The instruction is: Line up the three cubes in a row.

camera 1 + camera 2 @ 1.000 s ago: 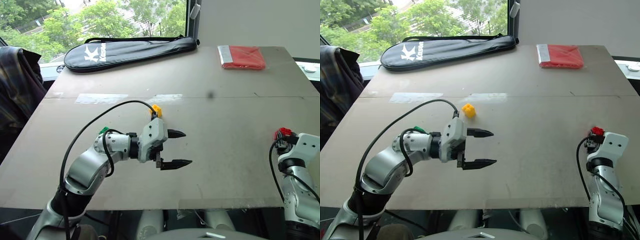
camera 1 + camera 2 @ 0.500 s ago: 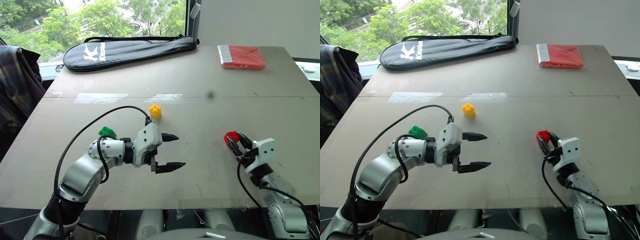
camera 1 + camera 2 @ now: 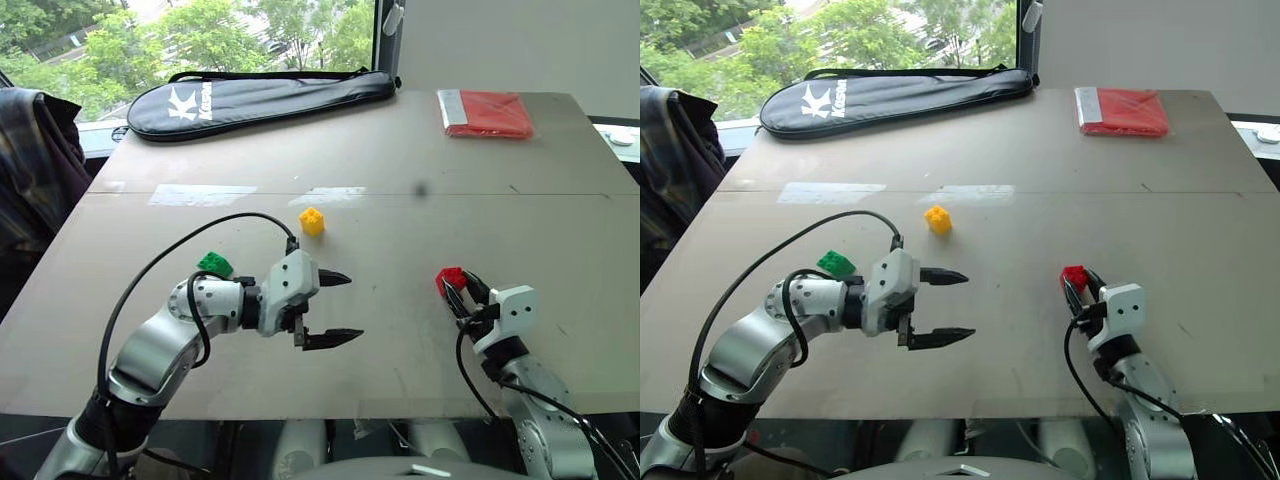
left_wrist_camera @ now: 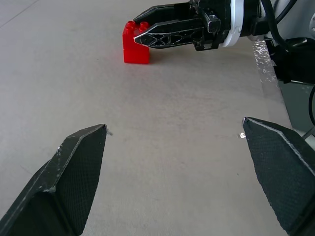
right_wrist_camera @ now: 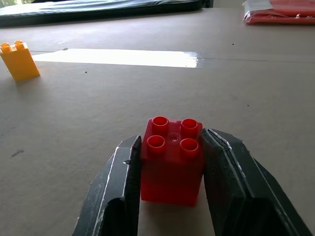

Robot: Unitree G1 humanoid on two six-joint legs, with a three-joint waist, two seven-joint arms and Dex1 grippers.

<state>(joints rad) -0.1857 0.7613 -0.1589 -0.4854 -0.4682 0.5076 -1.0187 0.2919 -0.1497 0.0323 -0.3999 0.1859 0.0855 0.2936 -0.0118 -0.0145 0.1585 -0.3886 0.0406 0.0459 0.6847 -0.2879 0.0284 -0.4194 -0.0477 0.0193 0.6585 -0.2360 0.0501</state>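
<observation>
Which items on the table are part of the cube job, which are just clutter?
Job: red cube in right pincer; yellow cube; green cube; left pincer, open.
Clutter: black racket bag; flat red packet; dark plaid cloth.

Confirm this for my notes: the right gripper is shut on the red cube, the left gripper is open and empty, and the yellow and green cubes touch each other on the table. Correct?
Not quite. The yellow cube and green cube lie well apart on the table, as the left eye view shows. The rest holds: the right gripper is shut on the red cube, and the left gripper is open and empty.
</observation>
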